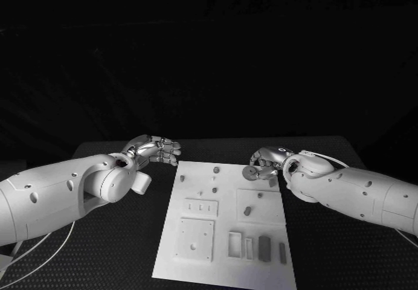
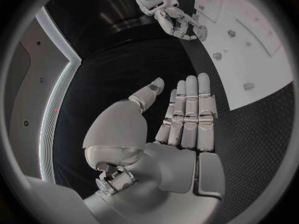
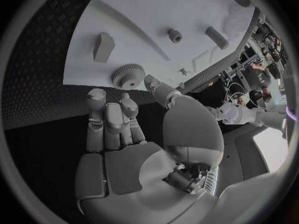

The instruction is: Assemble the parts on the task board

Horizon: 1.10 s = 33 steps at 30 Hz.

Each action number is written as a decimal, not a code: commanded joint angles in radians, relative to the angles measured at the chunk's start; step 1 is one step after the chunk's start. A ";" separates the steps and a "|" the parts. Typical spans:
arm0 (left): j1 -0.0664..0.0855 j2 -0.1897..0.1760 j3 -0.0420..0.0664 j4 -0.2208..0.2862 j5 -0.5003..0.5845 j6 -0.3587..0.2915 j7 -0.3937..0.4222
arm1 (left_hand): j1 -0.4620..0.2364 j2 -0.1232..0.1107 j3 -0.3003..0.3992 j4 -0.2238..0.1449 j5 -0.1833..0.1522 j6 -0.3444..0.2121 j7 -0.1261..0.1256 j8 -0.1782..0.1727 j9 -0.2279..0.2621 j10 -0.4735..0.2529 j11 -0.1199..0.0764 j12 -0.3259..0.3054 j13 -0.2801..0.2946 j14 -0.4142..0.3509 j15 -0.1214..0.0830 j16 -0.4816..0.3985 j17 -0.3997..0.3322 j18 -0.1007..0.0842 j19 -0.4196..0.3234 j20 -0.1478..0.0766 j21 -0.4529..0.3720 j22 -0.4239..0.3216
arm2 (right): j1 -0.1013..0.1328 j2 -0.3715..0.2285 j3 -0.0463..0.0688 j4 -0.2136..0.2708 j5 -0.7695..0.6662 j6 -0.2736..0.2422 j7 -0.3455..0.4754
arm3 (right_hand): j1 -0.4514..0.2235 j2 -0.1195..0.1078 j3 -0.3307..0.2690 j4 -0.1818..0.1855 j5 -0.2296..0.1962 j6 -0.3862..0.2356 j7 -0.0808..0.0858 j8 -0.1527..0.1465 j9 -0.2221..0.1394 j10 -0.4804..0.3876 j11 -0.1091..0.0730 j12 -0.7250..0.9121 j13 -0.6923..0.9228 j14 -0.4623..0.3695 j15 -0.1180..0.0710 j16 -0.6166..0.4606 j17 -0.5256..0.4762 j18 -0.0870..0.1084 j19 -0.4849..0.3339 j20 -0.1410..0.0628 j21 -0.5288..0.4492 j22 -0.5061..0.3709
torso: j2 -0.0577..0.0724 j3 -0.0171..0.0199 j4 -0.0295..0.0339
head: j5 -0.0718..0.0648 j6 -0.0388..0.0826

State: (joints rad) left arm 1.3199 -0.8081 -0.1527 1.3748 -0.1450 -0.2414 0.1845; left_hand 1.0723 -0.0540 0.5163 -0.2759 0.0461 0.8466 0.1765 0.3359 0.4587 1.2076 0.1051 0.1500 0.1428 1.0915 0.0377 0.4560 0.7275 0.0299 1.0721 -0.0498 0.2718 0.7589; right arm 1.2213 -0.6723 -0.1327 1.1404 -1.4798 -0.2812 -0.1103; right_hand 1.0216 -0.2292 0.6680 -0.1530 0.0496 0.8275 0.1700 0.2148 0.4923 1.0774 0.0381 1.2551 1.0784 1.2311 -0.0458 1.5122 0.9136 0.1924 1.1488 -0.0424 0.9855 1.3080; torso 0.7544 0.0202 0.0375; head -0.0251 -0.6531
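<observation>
Beside the far left corner of the task board (image 1: 228,226), over the dark mat, the left hand (image 1: 155,150) hovers with nothing in it; the left wrist view shows its fingers (image 2: 190,109) straight and side by side, thumb angled away, the palm released and bare. At the far right corner of the board the right hand (image 1: 266,164) sits low, and a small toothed gear (image 3: 127,76) lies just beyond its fingertips at the board's edge. In the head view that gear (image 1: 250,173) appears as a round disc right against the fingers, yet the right wrist view shows the fingers (image 3: 106,122) partly curled rather than wrapped around it (whether the thumb tip actually touches the gear I cannot tell), so the grasp cannot be judged. Farther onto the board from that hand, an upright block (image 3: 103,46), a short round peg (image 3: 174,35) and an oblong piece (image 3: 217,37) stand or lie apart from one another on the white surface. Toward the near end of the board, a raised square plate (image 1: 195,238) sits on the left side, with a dark rectangular piece (image 1: 264,248) and a narrow dark bar (image 1: 282,252) near the right edge.
</observation>
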 commanded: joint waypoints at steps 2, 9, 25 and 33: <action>0.001 0.004 0.001 0.000 -0.003 0.017 0.011 | -0.012 -0.002 -0.002 -0.005 0.005 0.002 0.003 -0.005 -0.001 0.003 0.000 -0.005 0.002 0.006 0.003 -0.004 0.002 0.020 0.000 -0.008 -0.005 0.001 | -0.002 0.008 0.000 -0.014 0.010 0.001 0.015 | -0.006 0.000 -0.001 0.007 0.000 -0.005 0.005 -0.002 -0.001 -0.034 0.024 0.005 -0.002 -0.005 0.000 0.007 0.002 0.069 0.002 0.000 -0.005 0.015 | 0.000 -0.0001 0.0009 | 0.005 -0.005; 0.001 0.007 0.001 -0.001 -0.004 0.020 0.010 | -0.011 -0.001 -0.001 -0.005 0.005 0.002 0.003 -0.005 -0.002 0.004 0.000 -0.006 0.002 0.006 0.003 -0.006 0.003 0.021 0.000 -0.009 -0.006 0.001 | -0.003 0.012 0.000 -0.030 0.009 -0.009 0.009 | -0.009 0.010 0.000 0.015 0.000 -0.005 0.005 -0.001 -0.001 -0.035 0.024 0.007 -0.003 -0.005 0.000 0.008 0.000 0.069 0.002 0.000 -0.005 0.015 | 0.000 -0.0013 -0.0006 | 0.006 -0.012; 0.001 0.006 0.001 0.000 -0.004 0.021 0.009 | -0.012 -0.001 -0.002 -0.005 0.005 0.002 0.004 -0.006 -0.002 0.004 0.000 -0.008 0.003 0.007 0.003 -0.007 0.005 0.020 0.000 -0.008 -0.006 0.002 | -0.022 0.036 -0.001 -0.065 0.004 0.008 0.017 | 0.007 0.056 -0.009 -0.013 0.000 0.012 0.000 0.013 0.004 -0.037 0.019 0.014 -0.008 -0.008 -0.004 0.014 -0.003 0.069 -0.003 -0.003 -0.003 0.018 | 0.000 -0.0003 -0.0007 | 0.017 -0.017; 0.001 0.005 0.001 0.000 -0.004 0.021 0.009 | -0.011 -0.001 -0.002 -0.005 0.005 0.001 0.004 -0.006 -0.002 0.004 0.000 -0.008 0.003 0.007 0.003 -0.008 0.005 0.020 0.000 -0.008 -0.006 0.002 | -0.027 0.045 -0.002 -0.072 -0.002 0.015 0.021 | 0.010 0.069 -0.014 -0.030 0.000 0.026 -0.004 0.022 0.007 -0.035 0.016 0.017 -0.011 -0.007 -0.007 0.015 -0.003 0.069 -0.004 -0.002 -0.001 0.018 | 0.000 -0.0009 -0.0028 | 0.023 -0.021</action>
State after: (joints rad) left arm 1.3199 -0.8043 -0.1529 1.3725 -0.1456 -0.2349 0.1840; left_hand 1.0723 -0.0540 0.5162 -0.2758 0.0461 0.8466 0.1765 0.3360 0.4580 1.2075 0.1052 0.1454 0.1444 1.0916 0.0377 0.4520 0.7314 0.0398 1.0721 -0.0497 0.2719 0.7594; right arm 1.2016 -0.6307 -0.1311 1.0718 -1.4723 -0.2920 -0.0965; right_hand 1.0320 -0.1682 0.6547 -0.1777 0.0496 0.8330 0.1537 0.2331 0.4984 1.0537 0.0529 1.2662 1.0689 1.2273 -0.0496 1.5238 0.9109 0.1923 1.1462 -0.0405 0.9856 1.3077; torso 0.7540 0.0198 0.0352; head -0.0026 -0.6722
